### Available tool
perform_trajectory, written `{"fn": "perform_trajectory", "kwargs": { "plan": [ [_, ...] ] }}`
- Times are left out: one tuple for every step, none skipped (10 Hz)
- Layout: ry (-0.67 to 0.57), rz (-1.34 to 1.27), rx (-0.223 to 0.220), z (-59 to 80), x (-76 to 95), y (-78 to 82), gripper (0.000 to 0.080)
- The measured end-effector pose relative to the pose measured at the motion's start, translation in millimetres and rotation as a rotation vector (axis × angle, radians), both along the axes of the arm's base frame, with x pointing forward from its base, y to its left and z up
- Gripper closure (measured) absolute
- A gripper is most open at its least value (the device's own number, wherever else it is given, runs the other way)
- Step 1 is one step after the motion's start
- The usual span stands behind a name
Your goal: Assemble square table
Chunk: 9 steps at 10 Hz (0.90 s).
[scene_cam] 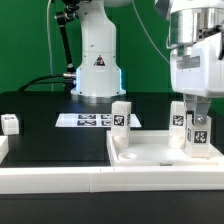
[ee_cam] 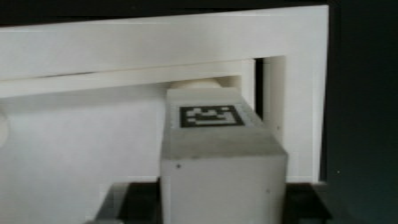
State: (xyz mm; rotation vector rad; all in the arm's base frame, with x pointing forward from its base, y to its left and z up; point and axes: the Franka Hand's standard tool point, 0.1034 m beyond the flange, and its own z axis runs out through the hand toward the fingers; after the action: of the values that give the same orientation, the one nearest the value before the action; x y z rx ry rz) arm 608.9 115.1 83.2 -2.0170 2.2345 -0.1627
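I have the tabletop (scene_cam: 160,152) lying near the front rail, rim up. 3 legs stand on it: 1 (scene_cam: 121,115) upright at the far corner on the exterior view's left, 1 (scene_cam: 198,130) upright near the right, 1 clamped between my gripper (scene_cam: 197,118) fingers at the exterior view's right corner. Another leg (scene_cam: 10,123) waits loose, well apart. I judge roughly half done.

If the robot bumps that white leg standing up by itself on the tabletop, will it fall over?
Probably not. The leg looks tall on a narrow base, but it seems screwed into the tabletop, so it should stay up. It seems a stiff, boxy block, so it likely wouldn't roll.
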Motion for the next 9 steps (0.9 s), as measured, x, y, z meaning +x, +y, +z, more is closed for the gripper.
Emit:
{"fn": "perform_trajectory", "kwargs": {
  "plan": [
    [0.0, 0.027, -0.005, 0.0, 0.0, 0.1, 0.0508],
    [0.0, 0.063, -0.011, -0.1, 0.0, 0.1, 0.0344],
    [0.0, 0.152, -0.027, -0.1, -0.1, 0.2, 0.0188],
    [0.001, 0.262, -0.045, -0.4, -0.6, 1.3, 0.0188],
    [0.007, 0.377, -0.065, -0.9, -1.3, 3.3, 0.0161],
    [0.005, 0.491, -0.085, -2.1, -1.1, 4.1, 0.0153],
    [0.01, 0.574, -0.096, -2.7, 0.3, 6.0, 0.0153],
    [0.007, 0.692, -0.117, -3.2, 3.3, 5.1, 0.015],
    [0.005, 0.774, -0.132, -2.8, 5.2, 3.5, 0.015]
  ]
}}
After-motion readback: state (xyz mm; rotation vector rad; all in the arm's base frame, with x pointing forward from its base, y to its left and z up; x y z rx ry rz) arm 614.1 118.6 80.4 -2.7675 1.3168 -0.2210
